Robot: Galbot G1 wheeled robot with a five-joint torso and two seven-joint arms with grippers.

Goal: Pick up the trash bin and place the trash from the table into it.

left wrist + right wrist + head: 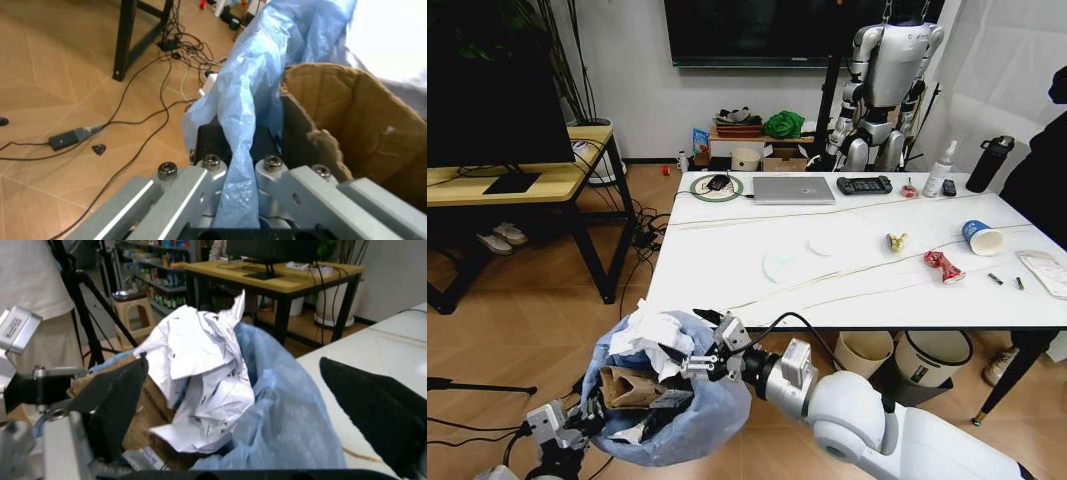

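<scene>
Two grippers are at the trash bin [677,400], which is held up in front of the table [727,290], below its near edge. The left gripper [592,415] pinches the bin's blue bag [243,165] at the rim. The right gripper [702,360] hangs over the bin with its fingers [373,405] spread wide, holding nothing. Crumpled white paper [200,375] and brown cardboard [347,130] sit inside the bin. More trash [944,265] lies on the table.

On the far edge I see a silver laptop [793,189] with a black game controller [864,185] just beside it, then a white spray bottle [939,170] and a black flask [989,163]. A humanoid robot [884,80] hangs behind; a yellow-wood desk [522,180] stands left.
</scene>
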